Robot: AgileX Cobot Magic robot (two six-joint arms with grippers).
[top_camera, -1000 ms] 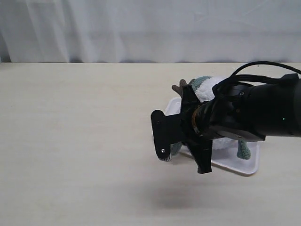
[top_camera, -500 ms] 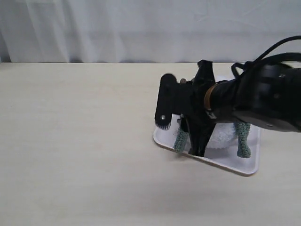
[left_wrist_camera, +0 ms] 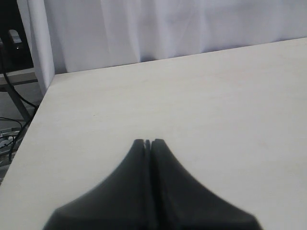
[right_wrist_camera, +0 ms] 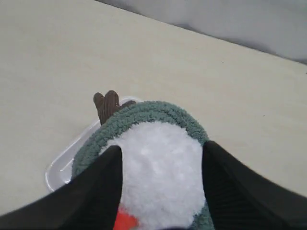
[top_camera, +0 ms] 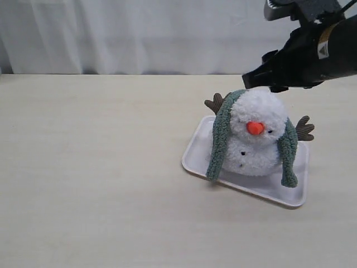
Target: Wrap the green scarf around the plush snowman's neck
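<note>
The plush snowman (top_camera: 254,146) sits upright on a white tray (top_camera: 194,156), with its orange nose (top_camera: 255,128) facing the camera. The green scarf (top_camera: 220,135) runs behind and over the top of its head (right_wrist_camera: 160,165), and both ends hang down the front, one on each side (top_camera: 288,152). My right gripper (top_camera: 266,78) hovers above and just behind the head, open and touching nothing. In the right wrist view its fingers (right_wrist_camera: 162,147) frame the white head and the scarf's arc (right_wrist_camera: 148,111). My left gripper (left_wrist_camera: 147,142) is shut and empty over bare table, out of the exterior view.
Brown twig arms stick out on both sides of the snowman (top_camera: 213,103) (top_camera: 304,128). A white curtain (top_camera: 139,33) hangs behind the table's far edge. The left wrist view shows the table's side edge with cables and a stand (left_wrist_camera: 12,91) beyond it.
My right arm has lifted from low in front of the snowman up and to the right, uncovering the snowman and the draped scarf.
</note>
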